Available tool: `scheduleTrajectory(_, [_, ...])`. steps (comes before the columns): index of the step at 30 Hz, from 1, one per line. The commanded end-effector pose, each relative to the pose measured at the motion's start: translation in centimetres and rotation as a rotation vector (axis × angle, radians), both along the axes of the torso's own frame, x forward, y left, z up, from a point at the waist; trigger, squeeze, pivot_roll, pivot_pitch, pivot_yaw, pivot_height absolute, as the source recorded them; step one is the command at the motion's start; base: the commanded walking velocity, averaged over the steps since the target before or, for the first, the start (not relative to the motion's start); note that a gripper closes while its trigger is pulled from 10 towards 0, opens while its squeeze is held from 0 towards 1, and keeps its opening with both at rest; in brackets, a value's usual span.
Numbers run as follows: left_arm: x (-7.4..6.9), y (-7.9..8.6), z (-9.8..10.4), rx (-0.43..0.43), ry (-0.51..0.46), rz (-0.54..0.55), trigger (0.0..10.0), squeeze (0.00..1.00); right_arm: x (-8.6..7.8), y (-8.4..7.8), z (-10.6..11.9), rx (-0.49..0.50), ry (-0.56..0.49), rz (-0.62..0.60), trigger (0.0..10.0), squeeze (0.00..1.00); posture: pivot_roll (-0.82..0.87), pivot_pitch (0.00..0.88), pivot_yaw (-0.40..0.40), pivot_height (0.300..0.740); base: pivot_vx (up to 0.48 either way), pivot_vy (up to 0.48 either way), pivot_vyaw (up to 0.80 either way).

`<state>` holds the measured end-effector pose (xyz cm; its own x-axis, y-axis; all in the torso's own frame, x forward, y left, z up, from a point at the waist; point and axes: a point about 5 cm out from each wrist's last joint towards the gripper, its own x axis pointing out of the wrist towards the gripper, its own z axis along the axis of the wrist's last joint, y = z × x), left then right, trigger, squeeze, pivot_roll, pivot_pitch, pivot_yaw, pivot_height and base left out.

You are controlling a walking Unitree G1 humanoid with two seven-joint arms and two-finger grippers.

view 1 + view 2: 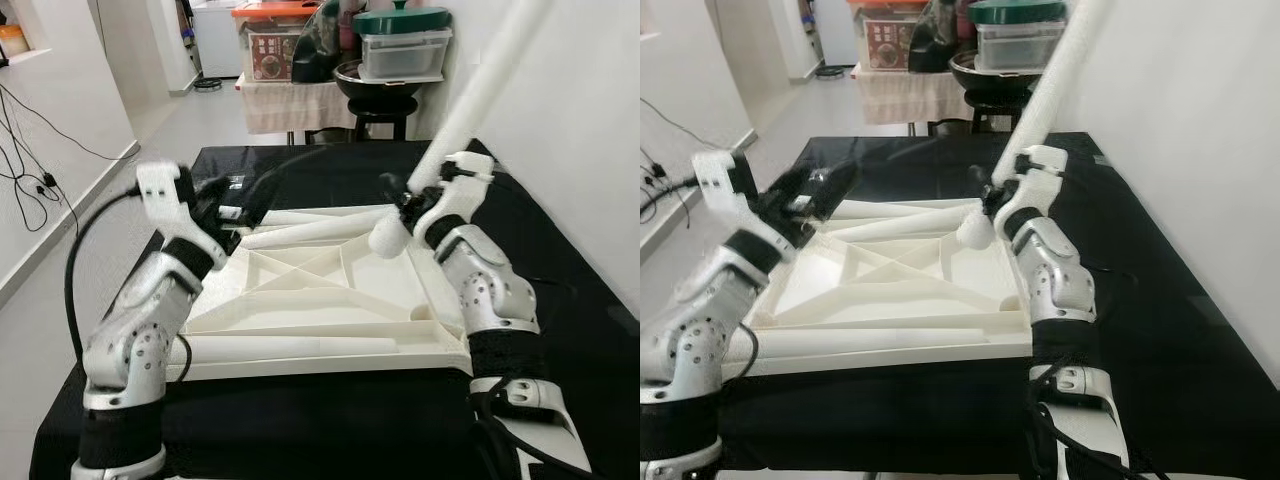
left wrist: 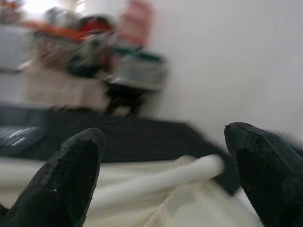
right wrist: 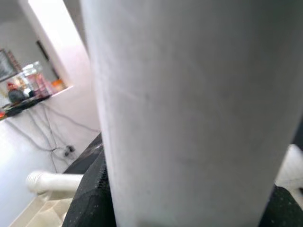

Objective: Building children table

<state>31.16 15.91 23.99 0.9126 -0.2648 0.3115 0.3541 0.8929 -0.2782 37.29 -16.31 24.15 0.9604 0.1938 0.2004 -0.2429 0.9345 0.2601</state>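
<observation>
I'm holding a white table leg (image 1: pixel 480 95) clenched in the right hand (image 1: pixel 405 205), axis slanting toward the frame's upper right, lower end over the tabletop (image 1: pixel 330 300)'s right-centre; left hand (image 2: pixel 161 179) released.

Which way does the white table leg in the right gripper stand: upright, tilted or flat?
Tilted. The white table leg rises slantwise from the right gripper, its rounded lower end above the upturned tabletop.
</observation>
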Motion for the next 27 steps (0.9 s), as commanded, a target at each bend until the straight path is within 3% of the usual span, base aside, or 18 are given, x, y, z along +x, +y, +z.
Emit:
scheduleTrajectory(1, [0.0, 0.0, -1.6, 0.011, 0.052, 0.013, 10.0, 0.00, -0.5, 0.9, 0.0, -0.051, -0.044, -0.005, 10.0, 0.00, -0.03, 0.000, 0.008, 0.740, 0.000, 0.000, 0.00])
scheduleTrajectory(6, [-0.9, -0.8, -3.4, 0.019, 0.090, -0.039, 10.0, 0.00, -1.8, 2.4, -1.0, -0.080, -0.077, 0.080, 10.0, 0.00, -0.04, 0.000, 0.008, 0.740, 0.000, 0.000, 0.00])
scheduleTrajectory(9, [-2.0, -2.0, -4.8, 0.023, 0.111, -0.097, 10.0, 0.00, -3.4, 4.3, -1.3, -0.075, -0.125, 0.255, 10.0, 0.00, -0.05, 0.000, 0.011, 0.740, 0.000, -0.135, 0.00])
scheduleTrajectory(11, [-2.3, -2.7, -5.2, 0.026, 0.117, -0.124, 10.0, 0.00, -3.9, 5.0, -1.8, -0.093, -0.115, 0.308, 10.0, 0.00, -0.05, 0.000, 0.012, 0.740, 0.000, -0.435, 0.00])
scheduleTrajectory(20, [-2.8, -4.4, -6.1, 0.029, 0.122, -0.169, 10.0, 0.00, -4.3, 6.3, -2.1, -0.083, -0.120, 0.357, 10.0, 0.00, -0.05, 0.000, 0.008, 0.740, 0.000, -0.463, 0.00])
scheduleTrajectory(27, [-2.9, -4.4, -7.1, 0.051, 0.150, -0.182, 10.0, 0.00, -4.6, 6.7, -2.5, -0.143, -0.124, 0.367, 10.0, 0.00, -0.04, 0.000, 0.013, 0.740, 0.000, -0.463, 0.00])
